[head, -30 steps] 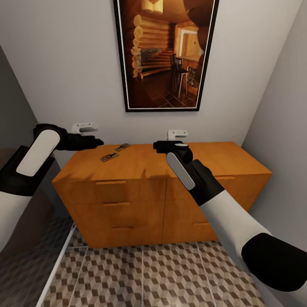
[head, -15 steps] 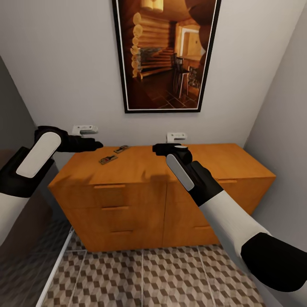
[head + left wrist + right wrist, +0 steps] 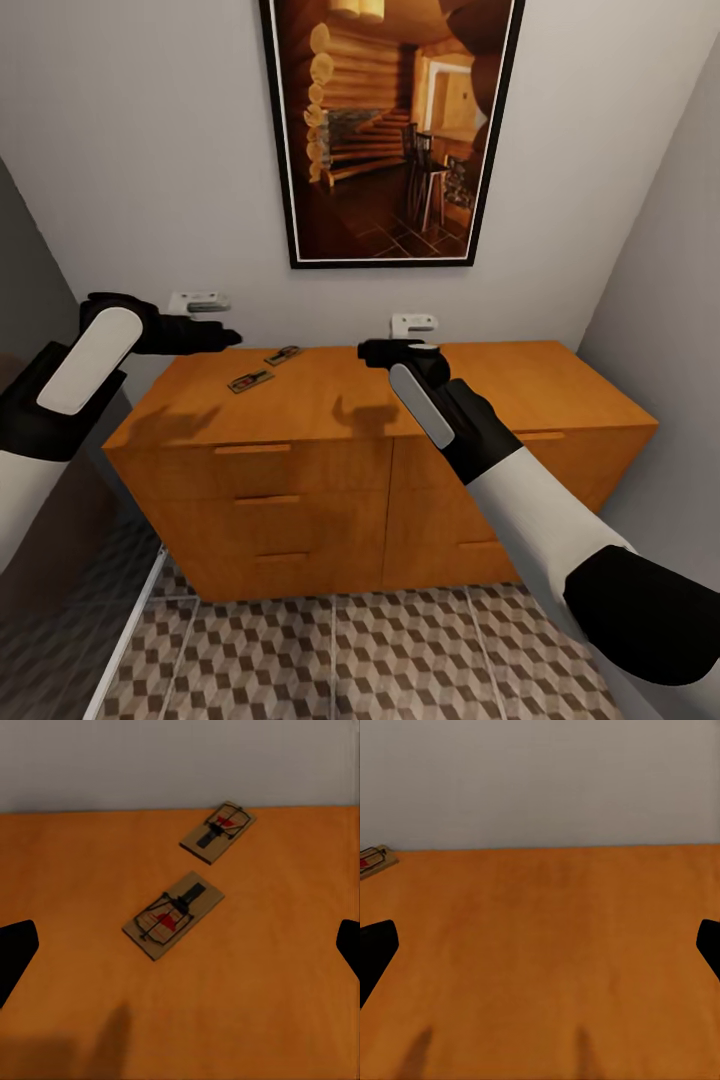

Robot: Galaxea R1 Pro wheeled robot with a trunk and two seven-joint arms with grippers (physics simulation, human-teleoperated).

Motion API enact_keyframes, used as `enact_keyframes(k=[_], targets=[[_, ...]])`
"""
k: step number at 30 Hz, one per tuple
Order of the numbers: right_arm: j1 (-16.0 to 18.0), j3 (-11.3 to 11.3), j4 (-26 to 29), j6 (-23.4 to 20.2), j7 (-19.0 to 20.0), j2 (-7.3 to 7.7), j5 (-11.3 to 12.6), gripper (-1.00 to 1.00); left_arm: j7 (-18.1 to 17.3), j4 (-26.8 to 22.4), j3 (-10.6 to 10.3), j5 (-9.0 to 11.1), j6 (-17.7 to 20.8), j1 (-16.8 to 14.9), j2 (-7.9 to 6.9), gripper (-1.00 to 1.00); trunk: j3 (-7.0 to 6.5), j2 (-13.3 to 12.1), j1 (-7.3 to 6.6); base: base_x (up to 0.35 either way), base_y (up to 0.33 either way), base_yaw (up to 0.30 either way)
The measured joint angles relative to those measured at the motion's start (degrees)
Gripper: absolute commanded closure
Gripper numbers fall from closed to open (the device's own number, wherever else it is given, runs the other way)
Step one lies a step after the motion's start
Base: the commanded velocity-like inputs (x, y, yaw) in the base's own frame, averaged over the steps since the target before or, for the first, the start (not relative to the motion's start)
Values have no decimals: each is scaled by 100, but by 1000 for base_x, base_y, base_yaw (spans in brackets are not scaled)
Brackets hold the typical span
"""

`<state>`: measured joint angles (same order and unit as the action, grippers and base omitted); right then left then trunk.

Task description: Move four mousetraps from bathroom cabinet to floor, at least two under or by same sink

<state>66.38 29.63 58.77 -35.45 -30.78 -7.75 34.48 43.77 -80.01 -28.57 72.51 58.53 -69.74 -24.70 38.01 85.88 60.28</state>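
Note:
The orange-brown cabinet (image 3: 300, 490) stands against the far wall, drawers shut. Two mousetraps lie on its top toward the left: one nearer (image 3: 250, 381) (image 3: 173, 915), one closer to the wall (image 3: 283, 354) (image 3: 217, 831). My left gripper (image 3: 222, 338) (image 3: 181, 945) hovers open above the top's left end, just short of the nearer trap, with nothing between its fingers. Over the middle of the top, my right gripper (image 3: 376, 349) (image 3: 541, 945) is open too, above bare wood; a trap's corner (image 3: 375, 860) shows at the edge of the right wrist view.
A framed picture (image 3: 385, 130) hangs above the cabinet, with two white parts of my grippers showing below it. A grey wall (image 3: 670, 300) closes the right side. Cube-patterned bathroom floor (image 3: 350, 650) lies in front; a darker shower tray (image 3: 60, 640) is at the left.
The whole head view has shifted: the cabinet sits lower and wider in the picture, so the camera moved. Both grippers stay open over the cabinet top.

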Motion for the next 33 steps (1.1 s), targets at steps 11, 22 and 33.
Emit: enact_keyframes(k=[11,22,33], targets=[[0,3,-52,7,8,-6,-8,-100,-649,10,-642,-16,-22,-68,27,-100,0,0,0,1,0,0],[0,4,-55,15,4,-9,-5,-100,-1098,46,-1075,-49,-24,-88,15,-100,0,0,0,0,0,0],[0,44,-55,16,4,-10,-2,-100,-1136,34,-1436,-57,-31,-133,8,-100,0,0,0,0,0,0]])
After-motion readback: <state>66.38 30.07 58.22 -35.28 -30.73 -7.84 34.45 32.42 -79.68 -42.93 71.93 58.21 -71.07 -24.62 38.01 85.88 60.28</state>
